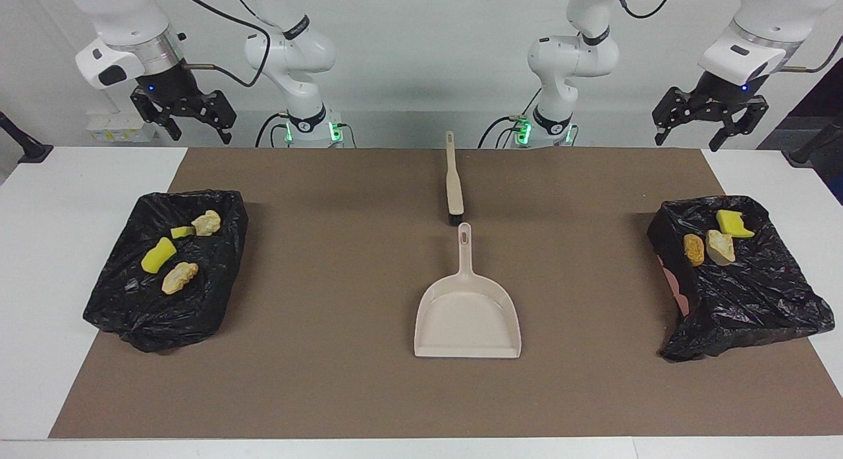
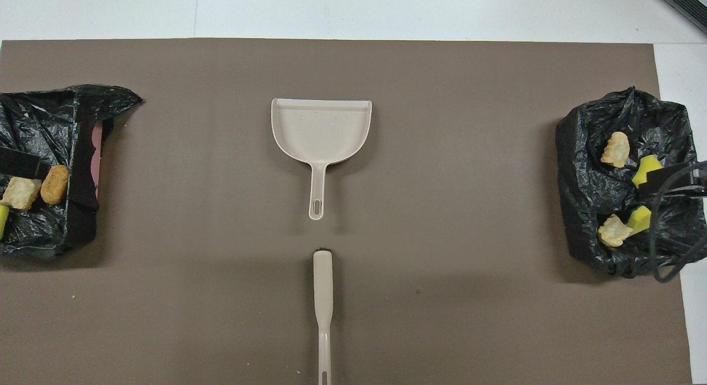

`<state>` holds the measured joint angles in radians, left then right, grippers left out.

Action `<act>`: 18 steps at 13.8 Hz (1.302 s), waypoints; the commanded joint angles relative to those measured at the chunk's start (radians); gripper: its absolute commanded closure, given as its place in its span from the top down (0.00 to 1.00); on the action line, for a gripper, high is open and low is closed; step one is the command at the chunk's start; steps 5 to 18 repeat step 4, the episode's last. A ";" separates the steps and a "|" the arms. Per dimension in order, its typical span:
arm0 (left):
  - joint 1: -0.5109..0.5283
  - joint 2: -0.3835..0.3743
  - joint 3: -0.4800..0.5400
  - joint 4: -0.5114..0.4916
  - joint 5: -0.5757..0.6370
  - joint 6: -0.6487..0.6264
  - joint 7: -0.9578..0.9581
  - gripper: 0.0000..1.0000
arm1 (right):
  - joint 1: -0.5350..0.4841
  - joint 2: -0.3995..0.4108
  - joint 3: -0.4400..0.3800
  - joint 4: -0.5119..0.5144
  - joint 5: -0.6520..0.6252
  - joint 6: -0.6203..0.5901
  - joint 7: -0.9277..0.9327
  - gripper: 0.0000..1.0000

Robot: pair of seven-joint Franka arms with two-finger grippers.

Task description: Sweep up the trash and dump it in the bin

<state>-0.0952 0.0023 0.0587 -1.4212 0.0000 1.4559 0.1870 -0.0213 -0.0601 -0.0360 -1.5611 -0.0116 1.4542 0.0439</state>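
Both arms wait raised: left gripper (image 1: 710, 123) spread, holding nothing, above the table's left-arm end; right gripper (image 1: 188, 120) likewise spread above the right-arm end. Trash (image 1: 719, 238) sits in both black-lined bins (image 1: 751, 294). Dustpan (image 1: 467, 314) and brush (image 1: 454, 189) lie mid-mat.

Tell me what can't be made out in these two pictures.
- Brush bristles: facing view shows only a dark tip under the head; overhead its handle is cut by the bottom edge.
- Bin at the left arm's end: overhead, cut off by the frame edge.
- Yellow sponge chunk: overhead, partly covered by a black cable.
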 commanded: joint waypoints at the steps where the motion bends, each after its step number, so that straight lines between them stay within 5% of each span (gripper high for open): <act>1: 0.020 0.012 -0.014 0.031 -0.014 -0.026 0.011 1.00 | -0.016 -0.021 0.013 -0.020 0.021 -0.003 0.014 1.00; 18: 0.019 0.012 -0.014 0.030 -0.011 -0.026 0.009 1.00 | -0.017 -0.021 0.013 -0.022 0.021 -0.003 0.014 1.00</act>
